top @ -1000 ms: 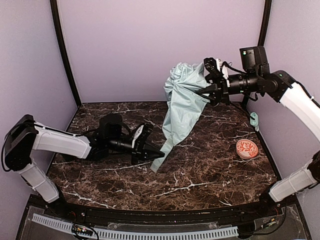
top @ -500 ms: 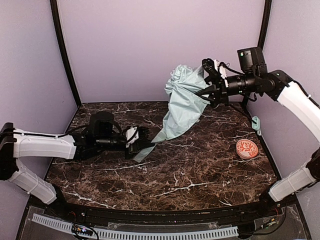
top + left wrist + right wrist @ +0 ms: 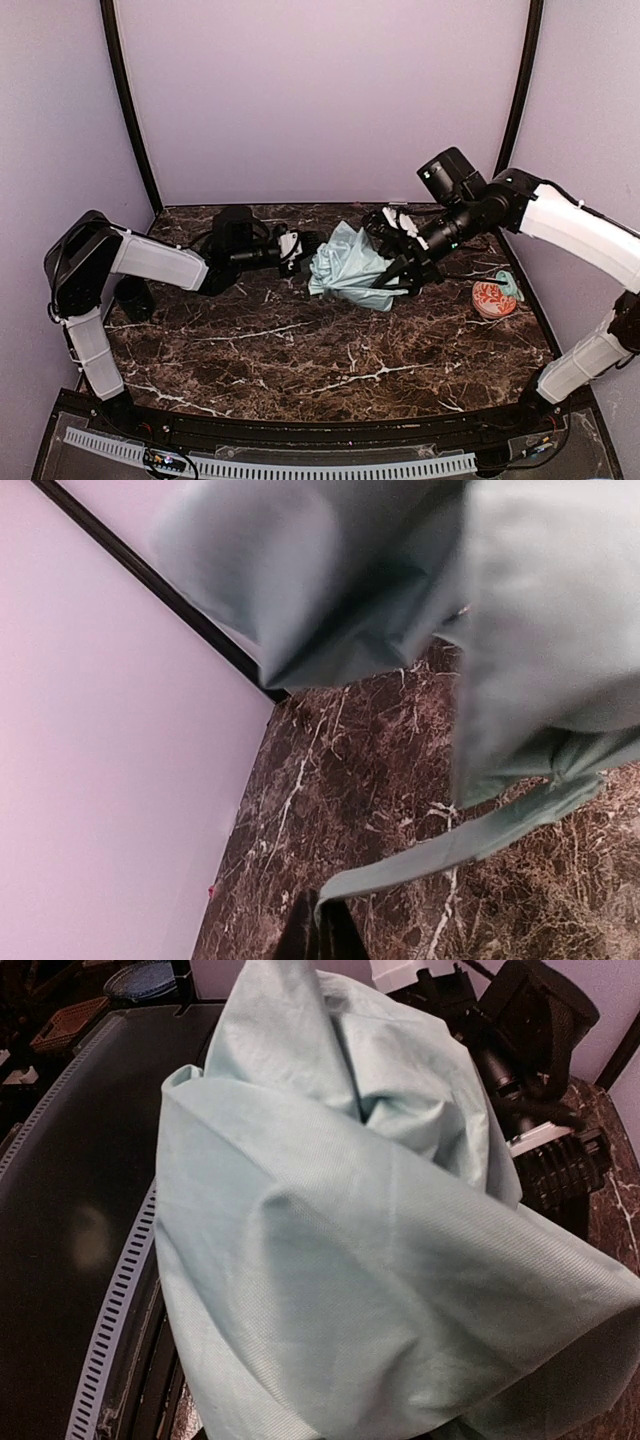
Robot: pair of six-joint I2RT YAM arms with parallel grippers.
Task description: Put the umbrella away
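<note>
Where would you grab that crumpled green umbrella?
Probably at its two ends. The umbrella lies as a loose bundle stretched left to right, so the left gripper pinches its thin fabric strap from the left, and the right gripper clamps the bunched cloth from the right.

White shells (image 3: 150,262), black joints (image 3: 85,255), black left gripper (image 3: 300,248)
</note>
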